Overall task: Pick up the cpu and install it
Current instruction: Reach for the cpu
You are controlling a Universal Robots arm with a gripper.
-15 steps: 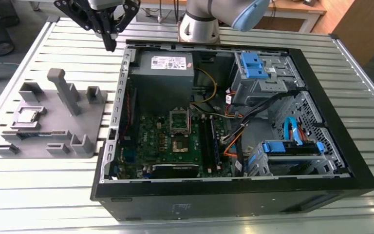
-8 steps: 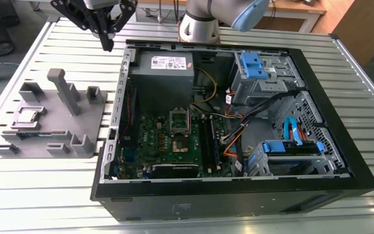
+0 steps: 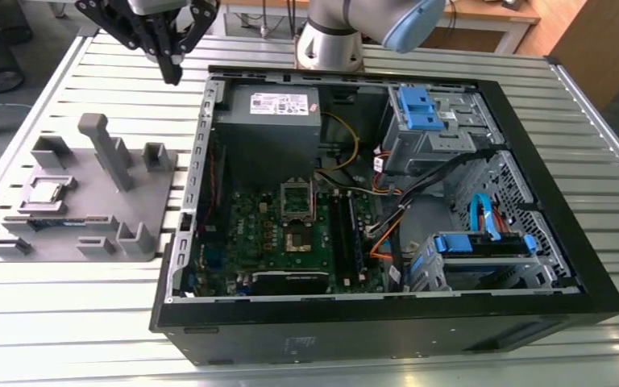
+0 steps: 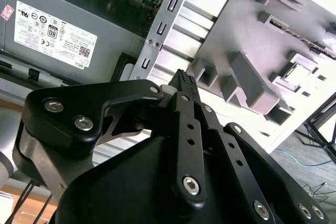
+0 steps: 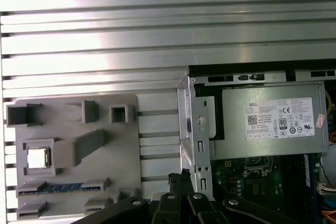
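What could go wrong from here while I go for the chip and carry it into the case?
1. The chip lies in a pocket of the grey holder close to a tall post; the gripper might knock that post on descent.
2. The case's metal wall stands between holder and board, so a low carry could clip it.

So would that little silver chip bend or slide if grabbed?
Probably stiff and light: the cpu is a small, flat, metal-topped square. Its smooth top may be slippery. Its recess in the grey tray likely stops sliding.
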